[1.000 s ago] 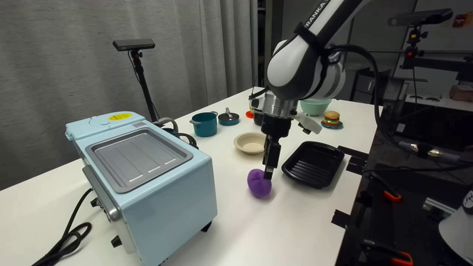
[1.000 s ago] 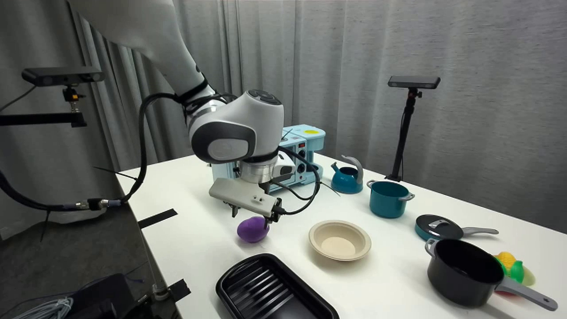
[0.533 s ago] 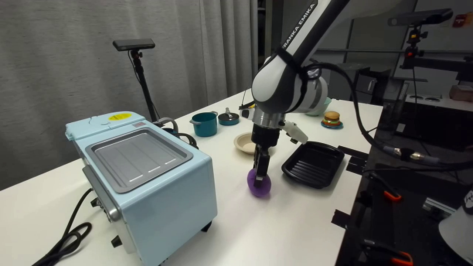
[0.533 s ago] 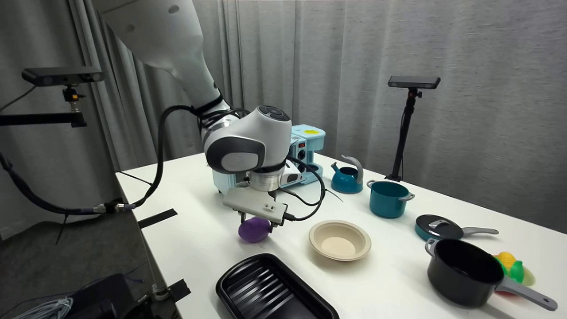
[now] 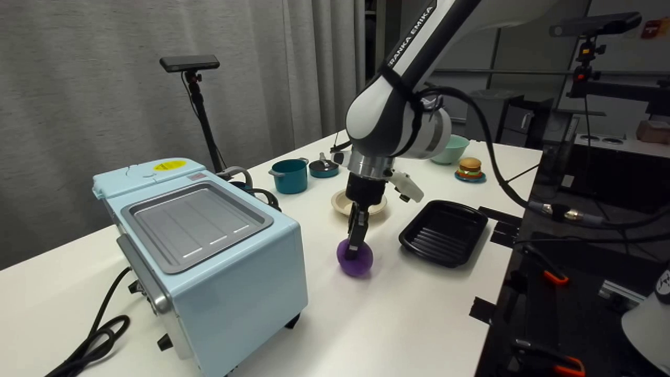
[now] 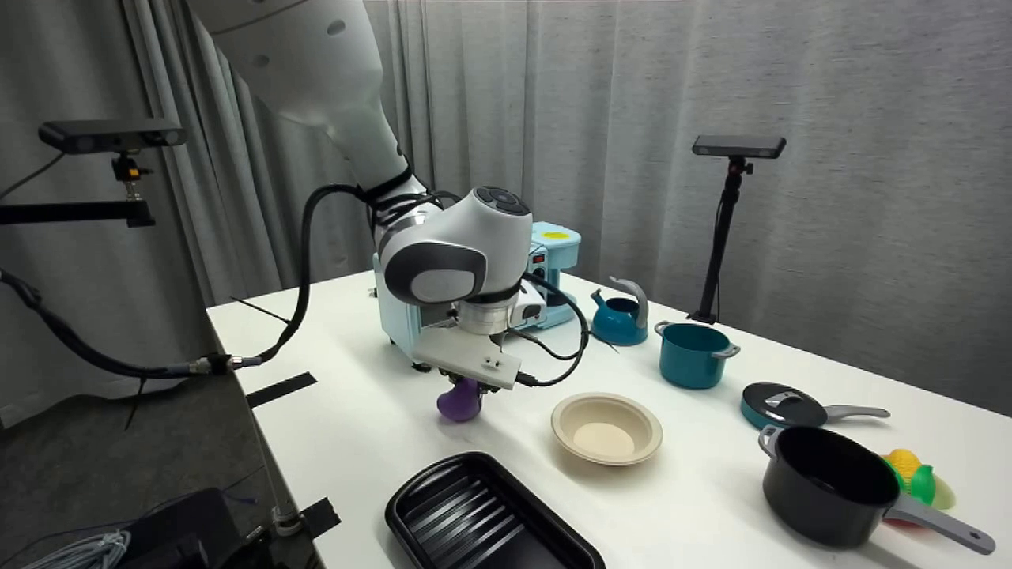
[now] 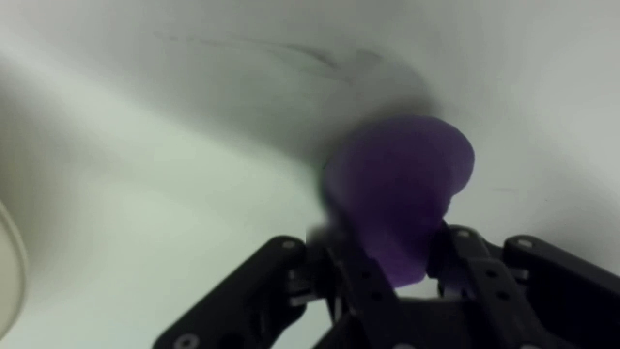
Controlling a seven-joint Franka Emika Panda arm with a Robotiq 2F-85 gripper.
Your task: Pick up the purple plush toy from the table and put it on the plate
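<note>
The purple plush toy [image 7: 399,165] is squeezed between the fingers of my gripper [image 7: 390,232] in the wrist view, its round end bulging past the tips and its narrow end toward the palm. In both exterior views the toy [image 5: 356,264] [image 6: 460,400] hangs at or just above the white table [image 5: 419,324]; whether it still touches is hard to tell. One dark finger [image 5: 356,238] covers part of it. The plate [image 6: 605,440], a shallow beige dish, stands beside the gripper; the arm partly covers the plate [image 5: 378,208] in an exterior view. The plate's rim [image 7: 17,257] shows at the wrist view's left edge.
A black ridged tray [image 5: 445,233] lies near the toy, close to the table's edge. A light blue oven [image 5: 246,293] stands on the toy's opposite side. Beyond the plate are a teal pot [image 6: 692,359], a lidded pan [image 6: 783,407] and a black saucepan [image 6: 830,490].
The arm has come down over the toy and the fingers have closed on it. The toy has since shifted slightly with the gripper and looks squeezed.
</note>
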